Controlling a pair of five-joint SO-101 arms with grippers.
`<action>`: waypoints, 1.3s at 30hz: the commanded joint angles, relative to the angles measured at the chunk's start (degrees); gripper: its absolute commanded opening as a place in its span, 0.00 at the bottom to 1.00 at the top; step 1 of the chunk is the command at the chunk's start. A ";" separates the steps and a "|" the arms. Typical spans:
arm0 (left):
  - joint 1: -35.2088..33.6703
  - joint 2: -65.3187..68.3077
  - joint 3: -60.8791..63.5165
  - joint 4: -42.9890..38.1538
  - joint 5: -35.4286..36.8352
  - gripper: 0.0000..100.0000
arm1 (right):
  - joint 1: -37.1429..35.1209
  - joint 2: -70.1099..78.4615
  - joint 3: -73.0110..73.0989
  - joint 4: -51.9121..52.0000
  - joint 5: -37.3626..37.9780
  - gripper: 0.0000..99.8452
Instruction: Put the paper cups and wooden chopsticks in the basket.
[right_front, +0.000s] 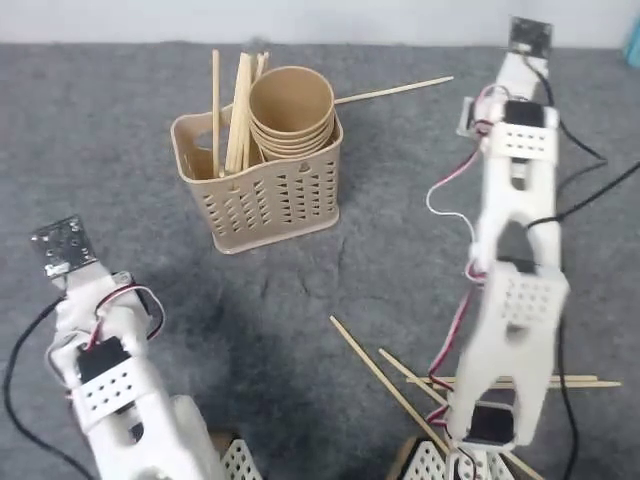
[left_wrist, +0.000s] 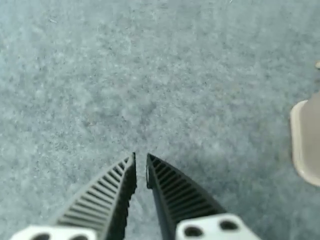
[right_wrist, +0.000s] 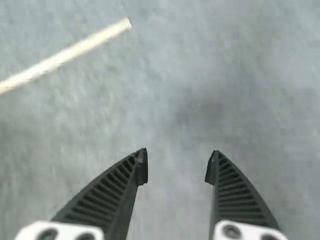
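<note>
The basket (right_front: 270, 205) stands on the grey counter (right_front: 120, 130) with the stacked paper cups (right_front: 291, 100) nested in its right part and several wooden chopsticks (right_front: 238, 110) upright beside them on its left. One loose chopstick (right_front: 395, 91) lies just behind the basket to its right, and more chopsticks (right_front: 385, 375) lie crossed well in front of it. The left pincer (left_wrist: 141, 160) is all but closed and empty near the basket's edge, while the right pincer (right_wrist: 176, 167) gapes wide, empty, over bare counter near the loose chopstick.
</note>
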 joint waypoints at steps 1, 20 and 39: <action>0.18 -1.49 -0.13 -0.97 -0.88 0.04 | -2.42 12.79 -27.43 -2.07 -0.18 0.20; 3.96 -1.14 1.71 -4.22 -1.14 0.04 | -4.18 12.53 -37.63 43.82 -0.18 0.20; 3.87 -1.14 1.80 -4.22 -1.14 0.04 | -22.55 -49.27 44.66 43.38 11.69 0.12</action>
